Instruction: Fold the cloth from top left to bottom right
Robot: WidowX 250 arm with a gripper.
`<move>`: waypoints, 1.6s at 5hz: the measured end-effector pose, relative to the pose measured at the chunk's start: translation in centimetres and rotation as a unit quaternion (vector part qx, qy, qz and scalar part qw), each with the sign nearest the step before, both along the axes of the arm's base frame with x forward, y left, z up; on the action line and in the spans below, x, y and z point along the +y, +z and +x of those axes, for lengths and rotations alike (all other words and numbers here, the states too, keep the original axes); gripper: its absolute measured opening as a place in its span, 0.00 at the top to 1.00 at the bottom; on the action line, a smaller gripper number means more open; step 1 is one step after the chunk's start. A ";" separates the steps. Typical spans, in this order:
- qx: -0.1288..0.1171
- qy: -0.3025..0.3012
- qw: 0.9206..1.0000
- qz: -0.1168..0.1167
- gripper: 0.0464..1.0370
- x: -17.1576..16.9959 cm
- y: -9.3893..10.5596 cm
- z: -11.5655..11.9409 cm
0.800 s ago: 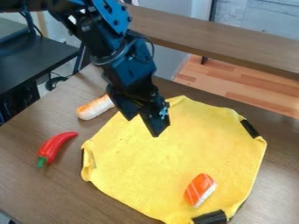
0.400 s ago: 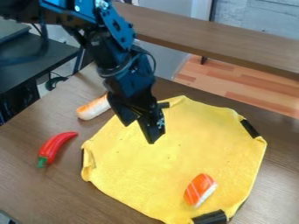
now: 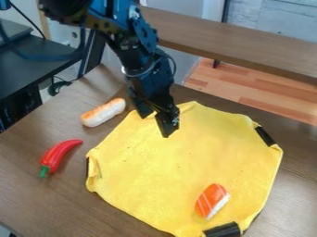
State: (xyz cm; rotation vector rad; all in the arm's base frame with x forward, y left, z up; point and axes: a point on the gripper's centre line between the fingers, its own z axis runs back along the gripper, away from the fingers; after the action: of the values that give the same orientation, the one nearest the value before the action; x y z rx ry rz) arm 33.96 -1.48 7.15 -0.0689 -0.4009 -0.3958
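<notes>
Shifted toward the frame's top, the gripper (image 3: 156, 126) hung, jaws apart, over the yellow cloth (image 3: 180, 162), where too shallow a pinch risked slipping.

A bright yellow cloth (image 3: 186, 162) is lying spread out on the brown table (image 3: 43, 203), its outline roughly eight-sided. Its left edge is curling up in a small fold, and its upper right and lower edges are wrapping over dark pieces. Its upper left part is sitting beneath the black pincer (image 3: 156, 125).
</notes>
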 end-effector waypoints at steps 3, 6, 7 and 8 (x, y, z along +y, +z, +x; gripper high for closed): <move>-0.018 0.016 0.999 0.032 0.04 3.3 -3.8 9.0; 0.002 0.048 0.997 0.060 0.04 5.7 -7.2 14.1; 0.018 0.049 0.996 0.075 0.09 6.2 -9.2 14.2; 0.020 0.057 0.994 0.087 0.38 6.7 -10.0 14.3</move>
State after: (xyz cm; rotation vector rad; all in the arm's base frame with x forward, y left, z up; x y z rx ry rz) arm 48.27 5.19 -2.80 0.1156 -0.3283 -0.3148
